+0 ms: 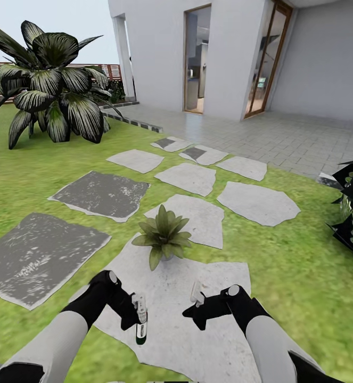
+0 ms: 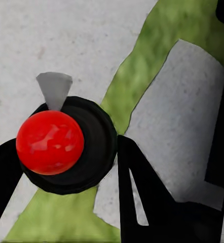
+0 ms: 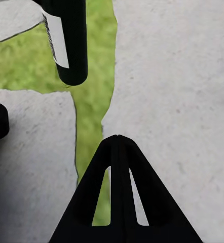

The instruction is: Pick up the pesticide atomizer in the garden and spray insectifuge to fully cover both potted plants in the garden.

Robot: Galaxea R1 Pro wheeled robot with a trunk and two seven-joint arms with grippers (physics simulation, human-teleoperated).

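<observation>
One potted plant sat on the stepping stone just ahead of the arms, w/ left gripper clamped on the pesticide atomizer, right gripper empty, fingers together; pickup looked done, spraying left.

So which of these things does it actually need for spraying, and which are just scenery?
Needed:
- pesticide atomizer, held in the left gripper
- potted plant on the stepping stones

Scenery:
- big striped-leaf shrub
- house doorway
- right gripper, shut with nothing in it
</observation>
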